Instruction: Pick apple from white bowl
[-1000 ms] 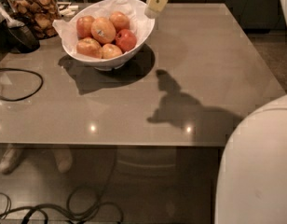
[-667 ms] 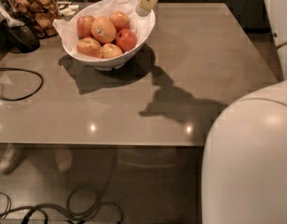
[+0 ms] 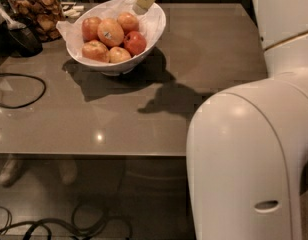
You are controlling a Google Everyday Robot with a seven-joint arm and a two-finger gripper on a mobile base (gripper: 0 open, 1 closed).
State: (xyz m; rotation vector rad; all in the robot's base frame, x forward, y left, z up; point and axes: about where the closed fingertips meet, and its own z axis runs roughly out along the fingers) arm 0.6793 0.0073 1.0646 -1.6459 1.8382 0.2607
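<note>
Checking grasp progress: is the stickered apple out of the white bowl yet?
No, the apple lies in the white bowl, with the hand above its far rim.

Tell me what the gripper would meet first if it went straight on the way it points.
The gripper, above the far rim of the white bowl, points down and left. It would probably meet the small orange apple at the back first, before the stickered apple; depth is unclear.
</note>
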